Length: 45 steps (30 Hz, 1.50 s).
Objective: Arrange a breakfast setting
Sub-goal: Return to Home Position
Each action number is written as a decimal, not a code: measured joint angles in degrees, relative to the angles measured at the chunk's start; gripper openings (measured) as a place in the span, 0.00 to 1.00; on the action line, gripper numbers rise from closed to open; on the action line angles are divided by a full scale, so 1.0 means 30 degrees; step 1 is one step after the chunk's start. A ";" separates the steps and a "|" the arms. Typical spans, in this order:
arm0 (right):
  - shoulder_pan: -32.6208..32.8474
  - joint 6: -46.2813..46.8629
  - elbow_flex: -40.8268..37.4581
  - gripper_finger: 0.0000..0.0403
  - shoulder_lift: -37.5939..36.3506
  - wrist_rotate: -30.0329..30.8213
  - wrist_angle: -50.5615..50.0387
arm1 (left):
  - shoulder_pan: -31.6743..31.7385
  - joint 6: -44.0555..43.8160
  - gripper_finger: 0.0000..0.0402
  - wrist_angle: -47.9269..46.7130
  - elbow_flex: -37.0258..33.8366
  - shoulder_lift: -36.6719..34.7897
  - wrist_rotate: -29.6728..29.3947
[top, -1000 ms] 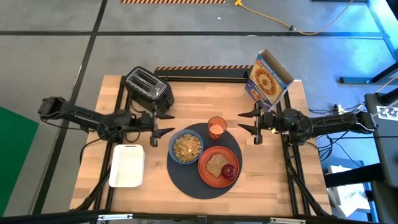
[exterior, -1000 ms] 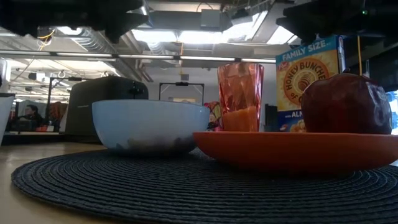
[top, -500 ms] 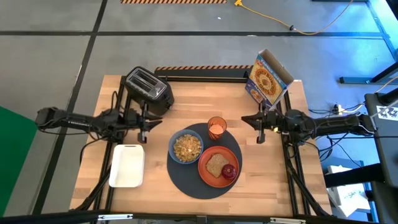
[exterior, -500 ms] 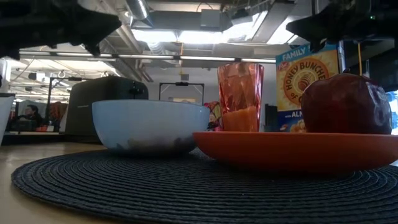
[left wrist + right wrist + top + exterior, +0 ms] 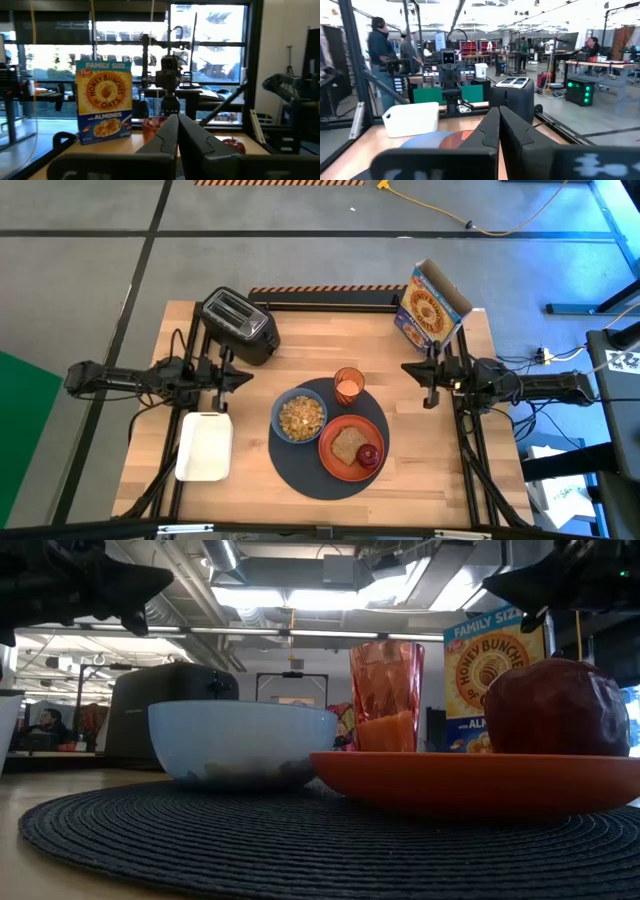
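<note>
A round dark-grey mat [image 5: 300, 465] lies on the wooden table. On it stand a blue bowl [image 5: 300, 417] of cereal and an orange plate [image 5: 335, 460]. The plate carries a brown toast slice [image 5: 348, 445] and a dark-red fruit [image 5: 369, 455]. A translucent orange cup [image 5: 348, 385] stands at the mat's far rim. My left gripper [image 5: 244, 376] hovers shut left of the mat, near the toaster. My right gripper [image 5: 406, 367] hovers shut right of the cup. Both wrist views show the shut fingers of my left gripper [image 5: 177, 118] and my right gripper [image 5: 499, 111] holding nothing.
A black toaster [image 5: 238, 325] stands at the far left and an open cereal box [image 5: 432, 305] at the far right. A white rectangular container [image 5: 204, 445] lies on the table's near left. People are in the room beyond the table.
Both grippers have shut with nothing between their fingers. My left gripper has drawn back toward the table's left edge and sunk a little. My right gripper has drawn back toward the right edge. The setting on the mat has stayed in place.
</note>
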 joint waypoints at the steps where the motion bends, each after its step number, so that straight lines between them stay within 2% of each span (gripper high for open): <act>1: 0.0000 0.0052 0.0000 0.00 -0.0484 -0.0138 -0.0434 | 0.0000 0.0000 0.01 -0.0421 0.0000 -0.0365 0.0171; 3: 0.0000 0.0327 -0.0007 0.00 -0.1434 -0.0629 -0.1348 | 0.0000 0.0000 0.00 -0.1138 0.0000 -0.1068 0.0616; 8: 0.0000 0.1428 -0.0007 0.00 -0.2990 -0.3431 -0.2994 | -0.0007 0.0071 0.01 -0.2714 0.0000 -0.2609 0.1065; 10: 0.0007 0.1565 -0.0007 0.00 -0.3338 -0.3786 -0.3619 | -0.0007 0.0160 0.01 -0.4033 0.0007 -0.3279 0.1095; 16: 0.0007 0.1669 -0.0451 0.00 -0.4081 -0.3326 -0.5274 | -0.0007 0.0069 0.01 -0.6213 0.0000 -0.5503 0.1417; 21: 0.0007 0.1704 -0.2048 0.00 -0.5297 -0.3333 -0.3967 | -0.0007 0.0032 0.01 -0.6600 0.0015 -0.5454 0.1415; 26: 0.0007 0.1769 -0.2885 0.00 -0.6570 -0.3306 -0.4134 | -0.0007 -0.0665 0.01 -0.7033 0.0012 -0.5446 0.1356; 34: 0.0007 0.1527 -0.2878 0.00 -0.6492 -0.2841 -0.5688 | -0.0007 -0.0812 0.01 -0.7562 0.0000 -0.5446 0.1718; 45: 0.0007 0.0120 -0.2878 0.00 -0.6501 -0.3033 -0.4640 | -0.0051 -0.0644 0.00 -0.8628 0.0000 -0.5446 0.2012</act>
